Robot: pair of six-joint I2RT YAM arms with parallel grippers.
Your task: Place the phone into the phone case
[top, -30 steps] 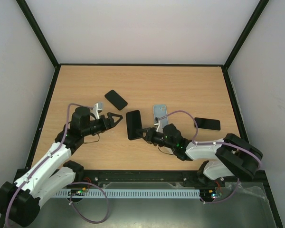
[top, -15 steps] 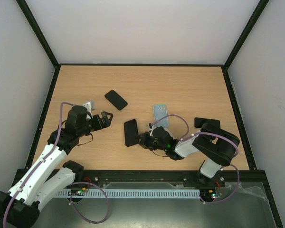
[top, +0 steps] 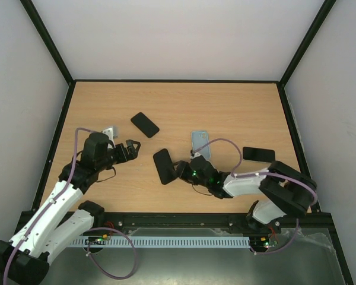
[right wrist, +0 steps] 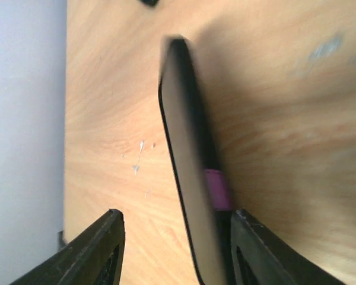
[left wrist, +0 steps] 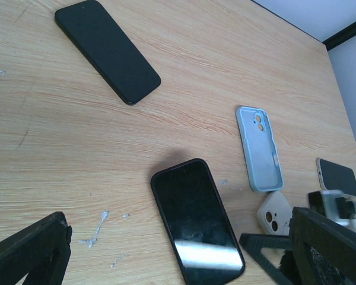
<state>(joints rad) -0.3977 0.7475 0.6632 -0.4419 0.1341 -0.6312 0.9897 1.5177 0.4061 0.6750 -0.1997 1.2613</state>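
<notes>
The phone [top: 164, 167] lies tilted and face up on the wooden surface [top: 237, 107], just left of centre in the top view. The right gripper [top: 179, 170] sits low at its near end. In the wrist view its jaws stand apart, with the slab edge-on between them and a clear gap on one side. The left gripper [top: 132, 148] hangs to the phone's left, jaws wide apart and holding nothing.

The phone looks rigid, thin and glossy, so probably slick and fairly dense. Its long edges near the middle look like the safest place to pinch, not the glass face.

The pale blue case [left wrist: 259, 148] lies open side up, right of the phone. A white case [left wrist: 273, 217] lies below it. Either case is likely light and rubbery, and may slide unless held down.
</notes>
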